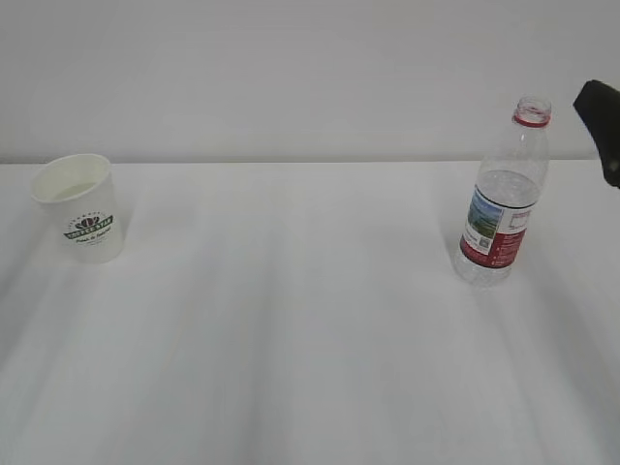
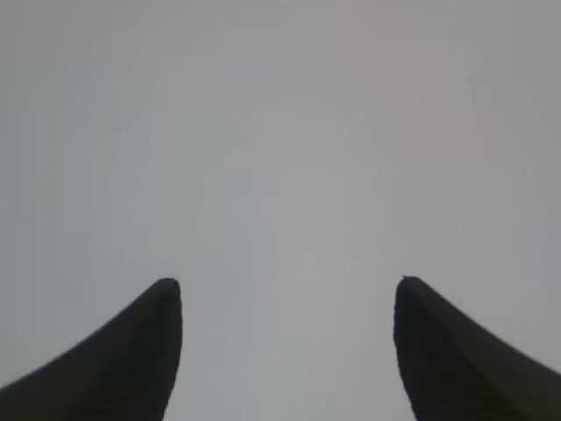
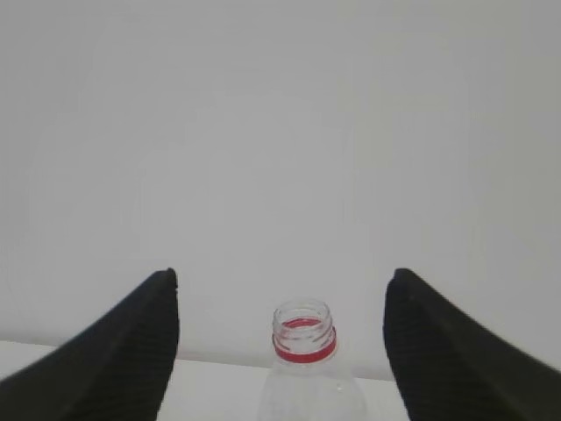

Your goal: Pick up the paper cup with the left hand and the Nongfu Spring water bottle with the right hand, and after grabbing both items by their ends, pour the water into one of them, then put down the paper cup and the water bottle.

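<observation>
Both grabs done, nothing held any more. Right hand [image 3: 280, 289] spread wide, Nongfu Spring water bottle [image 3: 304, 368] dead ahead between the jaws, uncapped, standing apart. Probably thin and crushy, partly full by the look, so the body needed gripping firmly but gently. Left hand [image 2: 285, 294] also gaping, empty; paper cup [image 1: 81, 207] nowhere in its view. Looks light, flimsy: the wall needed a soft pinch.

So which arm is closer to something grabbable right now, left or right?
Right. Its open pincer still frames the bottle neck, and it shows beside the bottle. The left pincer, also open, sees only blank wall, no cup.
</observation>
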You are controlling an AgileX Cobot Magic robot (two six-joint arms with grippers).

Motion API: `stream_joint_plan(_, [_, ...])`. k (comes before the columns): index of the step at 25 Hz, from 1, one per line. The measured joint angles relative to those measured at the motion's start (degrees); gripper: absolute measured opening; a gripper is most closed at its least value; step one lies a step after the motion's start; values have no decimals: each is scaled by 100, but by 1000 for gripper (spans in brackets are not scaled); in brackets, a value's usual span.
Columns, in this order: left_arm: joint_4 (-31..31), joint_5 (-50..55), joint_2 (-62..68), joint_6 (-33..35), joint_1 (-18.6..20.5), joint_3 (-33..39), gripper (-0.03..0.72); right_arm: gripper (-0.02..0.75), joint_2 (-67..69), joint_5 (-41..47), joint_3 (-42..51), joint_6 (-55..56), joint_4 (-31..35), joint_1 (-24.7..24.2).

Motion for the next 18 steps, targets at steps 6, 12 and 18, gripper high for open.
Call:
stream_joint_plan(6, [-58, 465, -473, 0, 0, -279, 549, 548, -544, 409, -12, 27, 163, 0])
stream_joint_plan(12, [-58, 1440, -978, 0, 0, -558, 549, 548, -1188, 1094, -34, 27, 329, 0])
stream_joint_plan(18, [-58, 2248, -1683, 0, 0, -556, 549, 548, -1849, 2116, -278, 31, 351, 0])
